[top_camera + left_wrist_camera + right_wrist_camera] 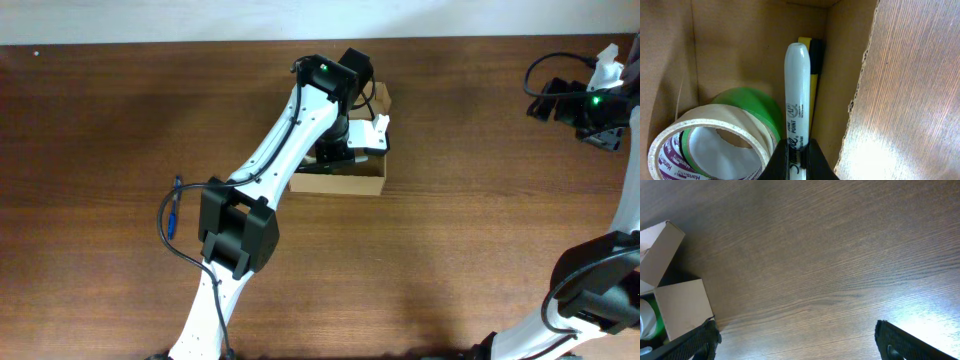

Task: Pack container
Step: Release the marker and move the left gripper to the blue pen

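Note:
The tan cardboard container [345, 182] sits open at the table's middle back. My left gripper [798, 161] is inside it, shut on a white marker [797, 102] that lies level across the fingers. Beside the marker lie a beige tape roll [710, 145], a green tape roll [752, 104] and a yellow-and-black pen [813, 70] against the container wall [740, 45]. My right gripper [797, 342] is open and empty above bare table at the far right [590, 105]. The container's flaps show at the left of the right wrist view [682, 305].
The brown wooden table [450, 230] surrounds the container. A blue pen lies on the table by my left arm. A pale wall edge runs along the table's back.

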Action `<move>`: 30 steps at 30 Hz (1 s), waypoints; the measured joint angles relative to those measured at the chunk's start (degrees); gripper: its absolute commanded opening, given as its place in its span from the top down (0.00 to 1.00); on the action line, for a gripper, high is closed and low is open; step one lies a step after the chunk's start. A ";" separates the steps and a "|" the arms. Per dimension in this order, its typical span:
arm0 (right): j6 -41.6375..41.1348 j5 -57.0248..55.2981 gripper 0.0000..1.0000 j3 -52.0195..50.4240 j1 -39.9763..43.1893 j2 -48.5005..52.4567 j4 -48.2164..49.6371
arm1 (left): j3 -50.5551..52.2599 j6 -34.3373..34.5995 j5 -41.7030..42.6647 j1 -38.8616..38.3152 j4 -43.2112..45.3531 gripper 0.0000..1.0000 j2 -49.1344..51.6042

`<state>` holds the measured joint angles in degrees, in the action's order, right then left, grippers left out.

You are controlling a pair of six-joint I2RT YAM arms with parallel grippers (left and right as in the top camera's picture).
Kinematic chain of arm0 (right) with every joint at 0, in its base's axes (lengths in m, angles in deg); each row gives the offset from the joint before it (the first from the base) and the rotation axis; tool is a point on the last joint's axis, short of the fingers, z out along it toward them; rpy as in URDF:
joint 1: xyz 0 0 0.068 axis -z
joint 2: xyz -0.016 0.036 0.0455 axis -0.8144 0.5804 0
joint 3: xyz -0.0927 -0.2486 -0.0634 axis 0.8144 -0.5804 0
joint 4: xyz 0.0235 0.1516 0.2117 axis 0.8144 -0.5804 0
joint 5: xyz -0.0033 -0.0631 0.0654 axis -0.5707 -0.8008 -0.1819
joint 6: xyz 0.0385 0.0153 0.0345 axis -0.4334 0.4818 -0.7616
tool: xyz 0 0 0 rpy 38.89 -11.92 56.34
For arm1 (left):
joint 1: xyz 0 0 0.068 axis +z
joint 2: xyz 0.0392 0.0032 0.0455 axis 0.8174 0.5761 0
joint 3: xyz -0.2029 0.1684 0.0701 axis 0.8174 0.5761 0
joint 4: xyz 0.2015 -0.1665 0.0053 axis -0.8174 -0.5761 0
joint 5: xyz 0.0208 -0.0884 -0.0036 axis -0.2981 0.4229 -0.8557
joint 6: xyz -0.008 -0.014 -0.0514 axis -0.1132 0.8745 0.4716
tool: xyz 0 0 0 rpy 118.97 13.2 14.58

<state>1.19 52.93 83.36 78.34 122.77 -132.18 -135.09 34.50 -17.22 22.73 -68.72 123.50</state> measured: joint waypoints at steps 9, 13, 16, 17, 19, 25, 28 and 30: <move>0.02 0.00 0.01 0.00 0.00 0.00 0.00 | 0.00 1.18 0.20 -0.04 0.24 0.61 0.00; 0.00 0.00 0.01 0.00 0.00 0.00 0.00 | 0.00 2.78 0.13 -0.04 0.48 0.61 0.00; 0.02 0.00 0.01 0.00 0.00 0.00 0.00 | 0.00 5.77 -0.70 -0.04 1.38 0.61 -0.02; 0.00 0.00 0.01 0.00 0.00 0.00 0.00 | 0.00 6.80 -1.09 -0.04 1.77 0.60 -0.13; -0.02 0.00 0.01 0.00 0.00 0.00 0.02 | 0.17 9.07 -1.86 -0.04 3.15 0.60 -0.74; -0.04 0.00 0.01 0.00 0.00 0.00 0.00 | 1.55 18.51 -7.34 1.05 8.22 0.60 -12.22; 0.00 0.00 0.01 0.00 0.00 0.00 0.02 | 5.44 22.75 -9.66 4.13 11.65 0.55 -24.13; 0.00 0.00 0.01 0.00 0.00 0.00 0.02 | 10.78 25.88 -11.02 8.24 14.27 0.52 -33.38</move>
<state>1.19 52.93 83.36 78.34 122.77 -132.16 -124.31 60.38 -28.23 30.97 -54.45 90.13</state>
